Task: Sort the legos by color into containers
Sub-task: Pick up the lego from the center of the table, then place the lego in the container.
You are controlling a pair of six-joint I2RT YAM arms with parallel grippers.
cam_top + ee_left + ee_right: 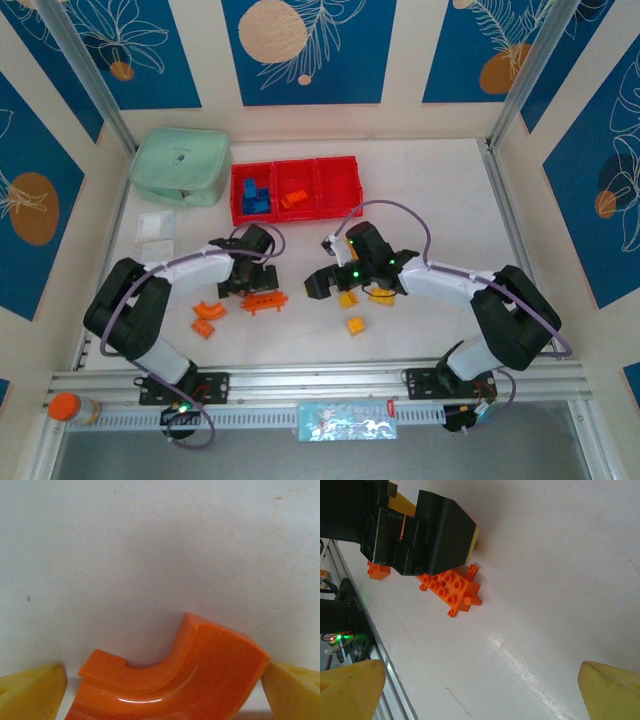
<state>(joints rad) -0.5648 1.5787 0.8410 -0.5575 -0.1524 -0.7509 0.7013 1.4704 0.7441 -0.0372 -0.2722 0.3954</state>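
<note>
The left claw (162,692) is low over the white bench (430,200). Its yellow fingers (30,692) are wide apart and are clamped on nothing. A curved orange brick (170,675) lies on the bench between them. Its right end is just beside the right finger, and I cannot tell if they touch.

The right claw (482,692) is also spread wide, with bare bench between its fingertips (612,692). Ahead of it, an orange studded plate (451,587) lies on the bench, just beside the black body of the left claw.

Seen from above, yellow bricks (348,299) lie near the right claw, on the side toward the arm bases. Two more orange pieces (208,312) lie to the left of the left claw.

Beyond both claws stand the red bins (297,217). The left compartment holds blue bricks (255,195) and the middle one holds an orange brick (293,197).
</note>
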